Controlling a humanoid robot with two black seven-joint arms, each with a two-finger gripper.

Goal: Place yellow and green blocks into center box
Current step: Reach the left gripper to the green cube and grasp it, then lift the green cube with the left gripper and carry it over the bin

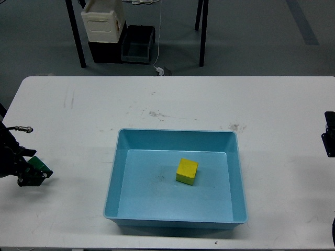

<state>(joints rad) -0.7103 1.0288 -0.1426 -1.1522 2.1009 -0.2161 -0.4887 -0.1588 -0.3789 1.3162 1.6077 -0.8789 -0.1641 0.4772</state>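
A yellow block point(187, 171) lies inside the blue center box point(114, 172) in the middle of the white table. My left gripper point(32, 174) is at the far left edge of the table, low over the surface. A small green block point(40, 167) shows between its fingers and they look open around it. Only a dark piece of my right gripper point(329, 140) shows at the right edge, well away from the box; its fingers cannot be told apart.
The white table point(172, 104) has scuff marks behind the box. Past its far edge are black table legs, a white container point(102, 22) and a dark bin point(137, 44) on the floor.
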